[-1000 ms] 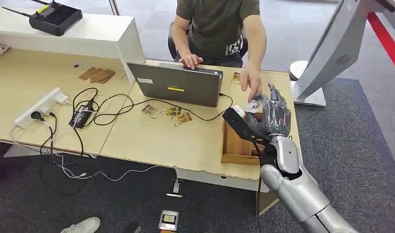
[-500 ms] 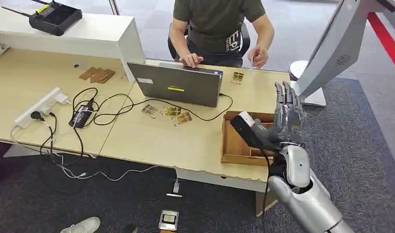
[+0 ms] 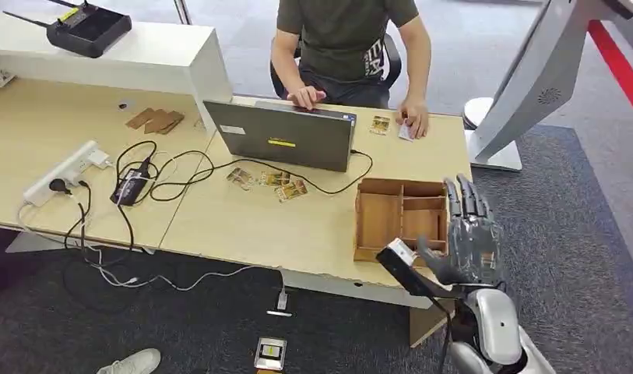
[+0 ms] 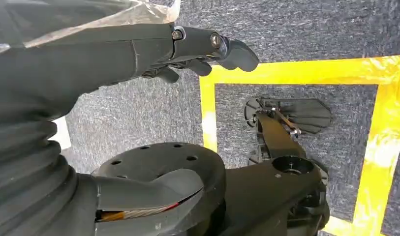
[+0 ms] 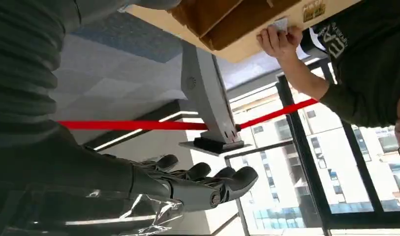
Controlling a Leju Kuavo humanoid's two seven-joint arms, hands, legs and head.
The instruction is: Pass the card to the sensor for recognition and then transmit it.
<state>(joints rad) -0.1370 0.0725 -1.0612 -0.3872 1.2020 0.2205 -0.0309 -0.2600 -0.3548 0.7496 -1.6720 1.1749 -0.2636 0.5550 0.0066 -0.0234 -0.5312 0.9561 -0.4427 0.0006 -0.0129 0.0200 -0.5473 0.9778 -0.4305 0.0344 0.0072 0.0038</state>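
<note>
My right hand (image 3: 470,238) stands upright at the near edge of the surface (image 3: 297,226), just to the right of the tray (image 3: 399,218). Its fingers (image 3: 465,204) are straight, slightly apart, and hold nothing; the right wrist view shows the same, fingers (image 5: 207,179) extended side by side with nothing between them. A black wrist unit (image 3: 406,269) juts from the forearm below the hand.

My left hand (image 4: 188,46) hangs over grey carpet (image 4: 138,113) marked with yellow tape (image 4: 296,76). Its fingers (image 4: 227,46) are loosely extended and empty.

The card (image 3: 406,131) lies flat on the far right corner of the surface, under the fingertips of a person's hand (image 3: 415,121). The right wrist view shows the card (image 5: 281,23) pressed to the surface edge by that hand (image 5: 276,39). The person's other hand (image 3: 305,97) rests on the laptop (image 3: 282,140).

A second card (image 3: 380,125) lies just beside the laptop's far corner, near the first. Three more cards (image 3: 268,181) lie together in front of the laptop, among black cables (image 3: 165,167). The tray is wooden, divided into compartments, contents not discernible. A white kiosk stand (image 3: 523,86) rises beyond the surface's right end.
</note>
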